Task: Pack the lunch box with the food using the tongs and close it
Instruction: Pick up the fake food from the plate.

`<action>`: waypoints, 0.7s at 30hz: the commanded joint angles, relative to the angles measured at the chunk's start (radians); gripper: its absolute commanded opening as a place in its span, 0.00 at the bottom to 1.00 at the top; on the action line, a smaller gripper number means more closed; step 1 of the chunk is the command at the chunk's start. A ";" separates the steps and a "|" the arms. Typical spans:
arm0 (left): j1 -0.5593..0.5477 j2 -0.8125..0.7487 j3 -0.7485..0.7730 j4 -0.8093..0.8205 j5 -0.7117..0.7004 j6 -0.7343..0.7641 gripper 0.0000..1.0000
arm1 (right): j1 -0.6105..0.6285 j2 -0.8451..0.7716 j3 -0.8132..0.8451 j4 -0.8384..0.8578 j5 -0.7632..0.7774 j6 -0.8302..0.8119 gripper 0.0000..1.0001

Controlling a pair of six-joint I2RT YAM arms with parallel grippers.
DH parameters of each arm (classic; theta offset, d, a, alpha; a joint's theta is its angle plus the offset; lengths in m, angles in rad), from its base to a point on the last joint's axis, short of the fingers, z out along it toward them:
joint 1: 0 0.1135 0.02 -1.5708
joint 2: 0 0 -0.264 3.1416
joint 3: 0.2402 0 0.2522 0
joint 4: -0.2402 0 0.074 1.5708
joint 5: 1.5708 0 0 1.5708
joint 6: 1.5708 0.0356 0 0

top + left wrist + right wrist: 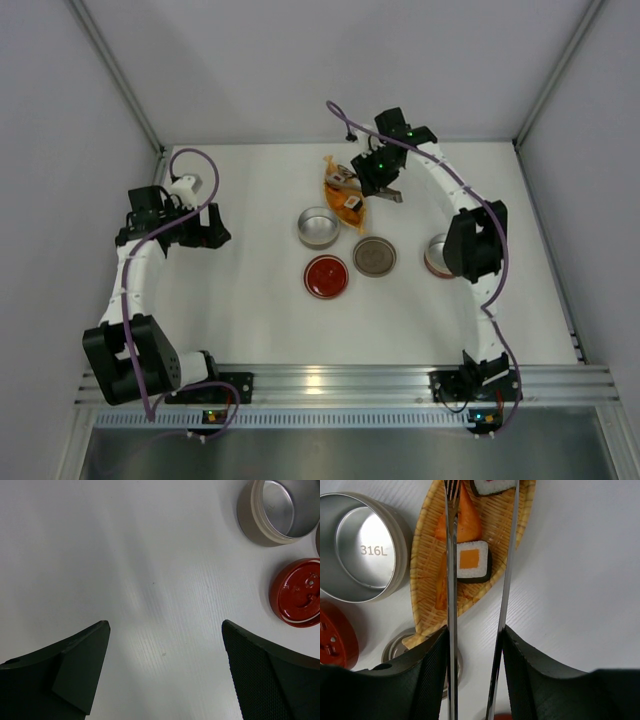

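My right gripper (474, 632) is shut on the tongs (451, 580), pressing their two thin silver arms from outside; the arms stay apart. They reach over the orange leaf-shaped dish (427, 555). On it lies the food: a white roll with an orange centre (472, 561) between the tong arms, an orange lump (465, 525) under the forked left tip, and another roll (492, 485) at the top edge. The open steel lunch box (318, 227) stands left of the dish. My left gripper (165, 625) hangs open over bare table, holding nothing.
A red lid (326, 276) and a grey-brown round lid (374, 256) lie in front of the steel box. Another round container part (436, 255) sits half hidden behind the right arm's elbow. White walls enclose the table on three sides.
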State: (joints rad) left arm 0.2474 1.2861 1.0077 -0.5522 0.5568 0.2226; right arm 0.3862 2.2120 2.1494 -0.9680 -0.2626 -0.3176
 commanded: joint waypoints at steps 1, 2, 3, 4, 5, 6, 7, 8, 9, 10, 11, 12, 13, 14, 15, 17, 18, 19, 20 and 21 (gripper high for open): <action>0.004 0.021 0.006 0.026 0.025 -0.009 0.98 | 0.022 0.006 0.075 0.071 -0.017 0.008 0.44; 0.004 0.024 0.008 0.028 0.031 -0.014 0.98 | 0.023 0.012 0.082 0.071 -0.015 0.008 0.44; 0.004 0.030 0.009 0.029 0.035 -0.017 0.98 | 0.022 0.014 0.086 0.069 -0.015 0.009 0.44; 0.004 0.033 0.012 0.035 0.035 -0.020 0.98 | 0.022 0.015 0.087 0.069 -0.012 0.009 0.44; 0.004 0.036 0.012 0.037 0.035 -0.022 0.98 | 0.022 0.012 0.087 0.071 -0.010 0.008 0.44; 0.004 0.041 0.012 0.037 0.032 -0.020 0.98 | 0.022 0.012 0.087 0.071 -0.010 0.006 0.44; 0.004 0.042 0.014 0.038 0.032 -0.019 0.98 | 0.022 0.008 0.086 0.071 -0.007 0.006 0.44; 0.004 0.044 0.012 0.037 0.031 -0.019 0.98 | 0.022 0.003 0.081 0.069 -0.007 0.003 0.44; 0.004 0.042 0.011 0.037 0.031 -0.017 0.98 | 0.020 0.000 0.078 0.069 -0.007 0.002 0.44; 0.004 0.042 0.011 0.037 0.029 -0.016 0.98 | 0.022 -0.005 0.075 0.069 -0.007 0.000 0.44; 0.003 0.042 0.009 0.034 0.028 -0.014 0.98 | 0.022 -0.014 0.069 0.068 -0.007 -0.001 0.44; 0.004 0.038 0.005 0.035 0.028 -0.014 0.98 | 0.020 -0.020 0.064 0.071 -0.007 -0.005 0.44; 0.004 0.036 0.003 0.034 0.028 -0.011 0.98 | 0.022 -0.024 0.061 0.072 -0.006 -0.005 0.44; 0.004 0.035 0.002 0.037 0.028 -0.011 0.98 | 0.022 -0.035 0.052 0.075 -0.004 -0.008 0.44; 0.004 0.036 0.000 0.037 0.028 -0.011 0.98 | 0.022 -0.040 0.049 0.080 -0.003 -0.011 0.43; 0.004 0.036 0.000 0.034 0.029 -0.012 0.98 | 0.020 -0.051 0.041 0.084 0.000 -0.015 0.44; 0.004 0.036 0.002 0.035 0.029 -0.014 0.98 | 0.022 -0.052 0.040 0.086 0.000 -0.015 0.44; 0.004 0.036 0.003 0.035 0.031 -0.015 0.98 | 0.020 -0.054 0.041 0.084 0.000 -0.017 0.44; 0.004 0.038 0.003 0.035 0.031 -0.016 0.98 | 0.022 -0.054 0.041 0.084 0.000 -0.018 0.44; 0.004 0.038 0.006 0.035 0.031 -0.019 0.98 | 0.022 -0.055 0.041 0.084 -0.001 -0.017 0.44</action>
State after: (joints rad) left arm 0.2474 1.3293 1.0077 -0.5484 0.5613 0.2081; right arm 0.3862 2.2208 2.1803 -0.9501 -0.2607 -0.3199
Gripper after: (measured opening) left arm 0.983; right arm 0.442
